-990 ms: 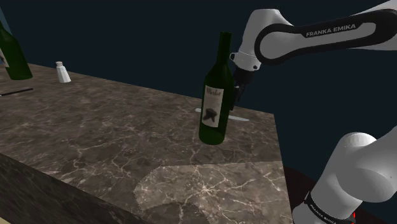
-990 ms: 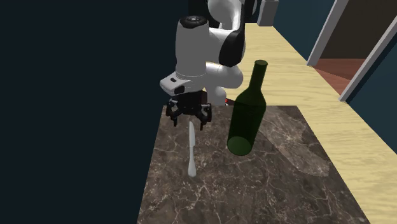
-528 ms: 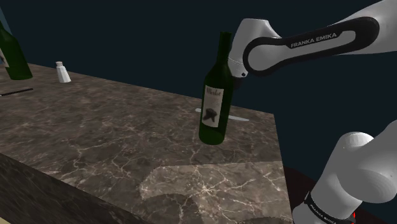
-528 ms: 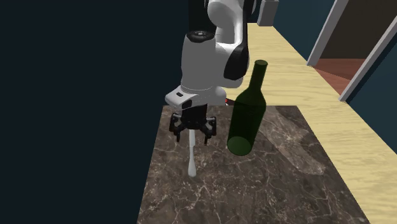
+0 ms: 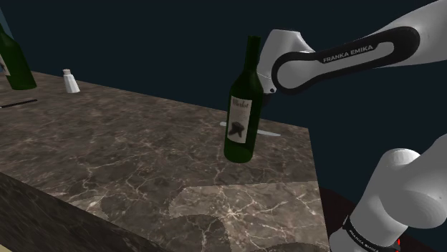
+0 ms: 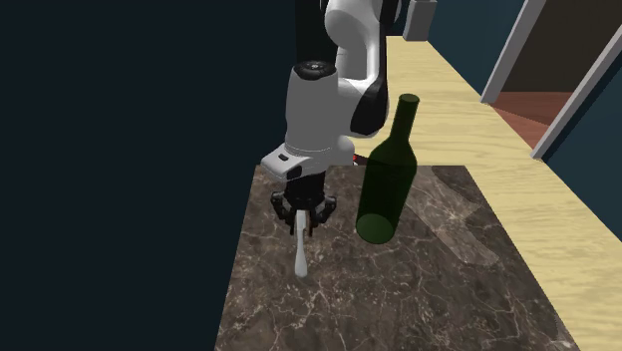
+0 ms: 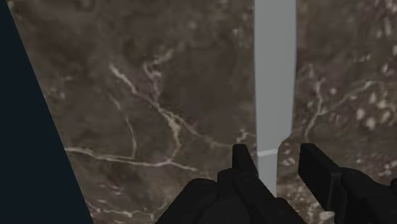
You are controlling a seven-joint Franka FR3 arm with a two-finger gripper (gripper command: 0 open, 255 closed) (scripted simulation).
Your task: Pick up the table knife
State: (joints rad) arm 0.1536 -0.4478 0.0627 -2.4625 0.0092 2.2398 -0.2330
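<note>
The table knife is a plain white, slim piece lying flat on the dark marble counter, close to the counter's edge at the second exterior view's left. My gripper points straight down over the middle of it. In the wrist view the knife runs away from my gripper, and its narrow part lies between the two black fingers. One finger is at the knife's side, while a gap separates the other from it. The fingers stand apart and the knife rests on the counter. In the shoulder view the knife's tip shows past the bottle.
A tall green wine bottle stands upright right beside the knife and my arm. At the counter's far end stand a small white shaker and another green bottle. The counter edge drops off close beside the knife.
The gripper has come down over the knife and turned about its axis. It now straddles the knife's middle, and its fingers look closer together than before.
</note>
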